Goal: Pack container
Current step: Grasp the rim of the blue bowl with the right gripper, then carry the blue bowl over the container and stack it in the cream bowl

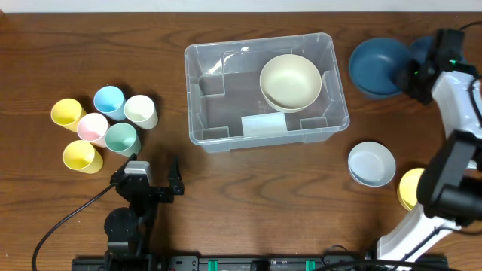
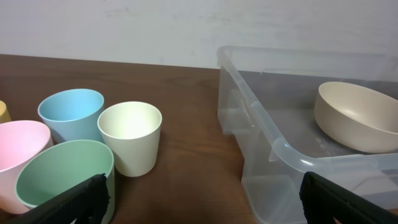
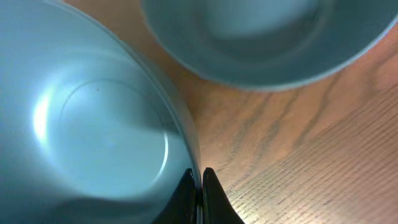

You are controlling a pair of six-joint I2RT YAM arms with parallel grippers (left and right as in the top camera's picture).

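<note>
Your right pincer (image 3: 200, 186) is pressed together, apparently nipping the rim of the dark blue bowl (image 3: 93, 137) at the far right of the table (image 1: 248, 196). Your left pincer (image 2: 208, 196) stands wide apart near the pastel cups (image 1: 120, 138). Mid-table sits the container (image 1: 197, 113), a cream bowl (image 1: 290, 81) inside.

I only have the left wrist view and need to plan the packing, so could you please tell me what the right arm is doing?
Observer: The right claw is shut on the rim of a dark blue bowl, to the right of the container.
Operator: Thank you. Are other bowls waiting outside the container?
Observer: Yes, a pale blue bowl sits nearer the robot's base, also right of the container.
Operator: And how many cups are there altogether?
Observer: Six, including a far yellow cup and a near yellow cup on the cluster's left.
</note>
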